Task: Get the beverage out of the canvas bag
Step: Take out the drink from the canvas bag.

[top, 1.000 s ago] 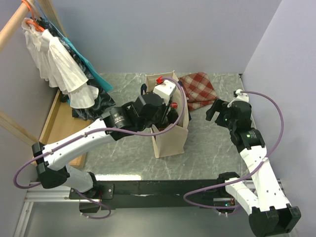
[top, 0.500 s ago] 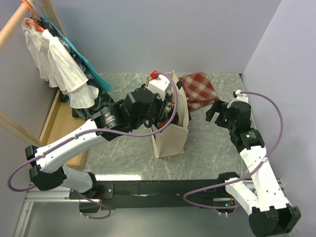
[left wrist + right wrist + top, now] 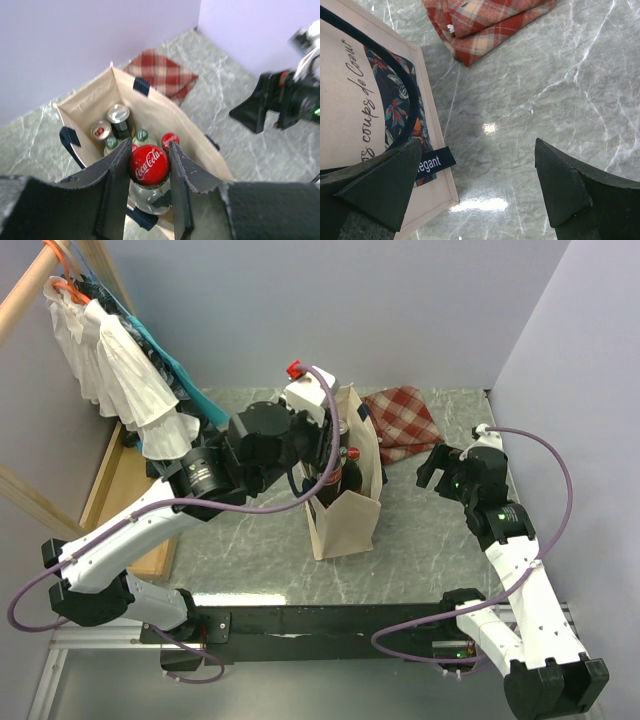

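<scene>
Your left gripper [image 3: 149, 169] is closed almost fully on the beverage [image 3: 149, 172], a bottle with a red Coca-Cola cap, one finger [image 3: 117, 192] pressed to each side of the cap. The bottle hangs upright with its lower part still inside the canvas bag [image 3: 82, 110], toward its near end. Its cap is higher than the other drinks' tops inside the bag, and its lower body looks level with the bag's near rim. Deeper in the bag you can see a silver-topped can [image 3: 119, 114], a red-topped can [image 3: 101, 131], two green caps [image 3: 141, 134] and another red cap [image 3: 170, 139]. The bag stands upright on the marble table [image 3: 560, 75], its dark handles [image 3: 67, 137] hanging outside the walls. Your right gripper [image 3: 477, 145] is spread as wide as it goes and holds nothing; it hovers over bare table just beside the bag's printed broad side, apart from it. The red checked cloth [image 3: 485, 25] lies folded on the table beyond the bag's far corner.
</scene>
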You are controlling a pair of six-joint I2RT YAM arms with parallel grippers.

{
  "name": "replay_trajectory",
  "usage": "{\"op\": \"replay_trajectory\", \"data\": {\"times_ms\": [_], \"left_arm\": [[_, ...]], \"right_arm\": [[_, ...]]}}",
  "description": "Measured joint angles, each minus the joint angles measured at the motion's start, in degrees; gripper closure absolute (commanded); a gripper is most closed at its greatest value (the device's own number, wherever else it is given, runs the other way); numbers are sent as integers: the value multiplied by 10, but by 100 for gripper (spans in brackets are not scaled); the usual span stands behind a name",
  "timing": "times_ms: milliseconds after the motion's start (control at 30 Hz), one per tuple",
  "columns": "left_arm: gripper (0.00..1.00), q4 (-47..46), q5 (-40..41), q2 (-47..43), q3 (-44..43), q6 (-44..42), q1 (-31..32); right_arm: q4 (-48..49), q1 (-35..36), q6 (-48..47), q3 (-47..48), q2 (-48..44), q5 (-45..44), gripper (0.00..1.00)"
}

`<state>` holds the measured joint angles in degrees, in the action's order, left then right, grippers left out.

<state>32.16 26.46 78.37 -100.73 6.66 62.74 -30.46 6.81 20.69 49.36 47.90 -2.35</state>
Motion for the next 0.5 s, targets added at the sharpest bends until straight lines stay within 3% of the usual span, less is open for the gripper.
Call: {"op": "replay_trajectory", "data": {"times_ms": [267,500], "left_arm": [[99,20,-17,0,-64,0,0],[99,28,-23,-3,-70,-1,0]], "right_arm": [[0,0,0,-3,-1,0,0],[0,0,0,-3,-1,0,0]]}}
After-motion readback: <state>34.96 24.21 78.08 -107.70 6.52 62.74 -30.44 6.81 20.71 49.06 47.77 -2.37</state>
